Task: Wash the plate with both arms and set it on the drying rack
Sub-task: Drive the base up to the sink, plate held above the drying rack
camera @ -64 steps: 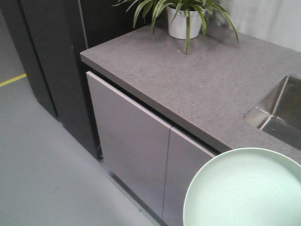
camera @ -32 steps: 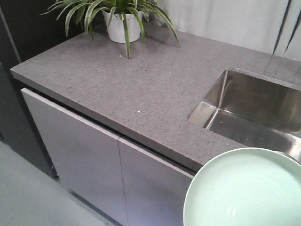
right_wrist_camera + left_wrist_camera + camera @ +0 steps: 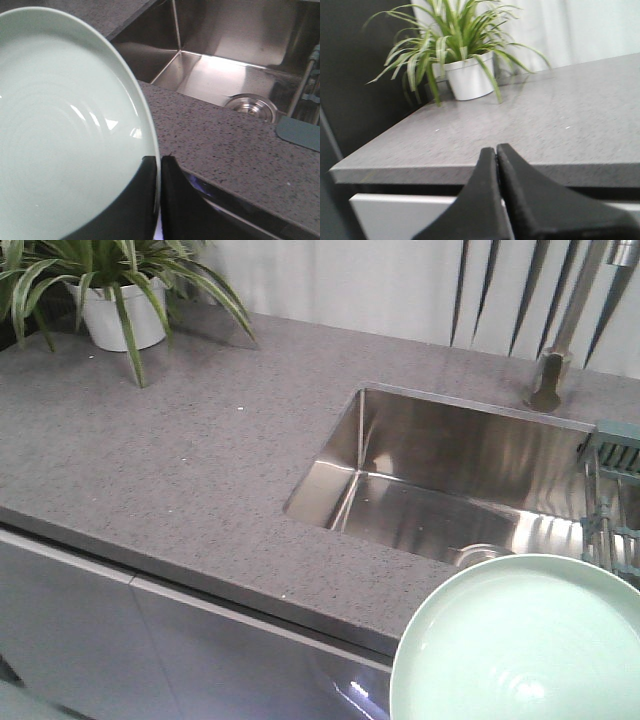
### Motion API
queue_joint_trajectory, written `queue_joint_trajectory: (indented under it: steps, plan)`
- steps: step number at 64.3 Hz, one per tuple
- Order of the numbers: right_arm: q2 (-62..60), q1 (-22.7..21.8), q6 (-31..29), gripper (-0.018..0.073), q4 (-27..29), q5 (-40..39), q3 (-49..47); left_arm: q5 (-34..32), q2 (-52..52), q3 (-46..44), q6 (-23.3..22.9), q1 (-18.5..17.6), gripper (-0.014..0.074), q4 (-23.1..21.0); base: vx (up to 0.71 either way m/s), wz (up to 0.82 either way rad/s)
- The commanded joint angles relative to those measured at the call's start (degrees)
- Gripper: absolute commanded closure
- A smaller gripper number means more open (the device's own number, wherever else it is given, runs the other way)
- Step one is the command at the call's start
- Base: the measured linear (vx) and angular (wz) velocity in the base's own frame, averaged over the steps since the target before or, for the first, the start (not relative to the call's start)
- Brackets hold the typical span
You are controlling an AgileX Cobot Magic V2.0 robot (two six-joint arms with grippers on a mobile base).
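right gripper [image 3: 159,167]: pinches rim of round mint-green plate [image 3: 65,130] | left gripper [image 3: 496,152]: closed, holds nothing | shiny steel sink [image 3: 225,75]: beyond right gripper

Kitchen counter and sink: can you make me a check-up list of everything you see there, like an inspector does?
Surface: grey speckled countertop with a shiny steel sink set into it.
Job's things: pale green plate held by its rim on the near side of the sink, not in it; drying rack at the sink's right end, only partly in view.
Clutter: potted plant at the back left; nothing else loose seen.
Grippers: right gripper shut on the plate's rim; left gripper shut, holding nothing.
Cables: nothing seen.
Surroundings: faucet behind the sink; cabinet doors under the countertop.
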Motion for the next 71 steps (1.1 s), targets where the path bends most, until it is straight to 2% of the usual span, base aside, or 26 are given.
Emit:
queue_joint_trajectory:
  steps: [1,38,71]
  plan:
    - [0.8,-0.2,-0.1,0.0561,1.0,-3.9,-1.4,-4.0,-0.8,-1.5,-0.5,0.0,0.0603,-0.1,0.08,-0.40]
    - [0.8,-0.2,-0.1,0.0561,1.0,-3.9,-1.4,-4.0,-0.8,-1.5,-0.5,0.0,0.0603,-0.1,0.08,-0.37]
    - [0.8,-0.2,-0.1,0.0561,1.0,-3.9,-1.4,-4.0,-0.8,-1.5,-0.5,0.0,0.0603,-0.1,0.06,-0.23]
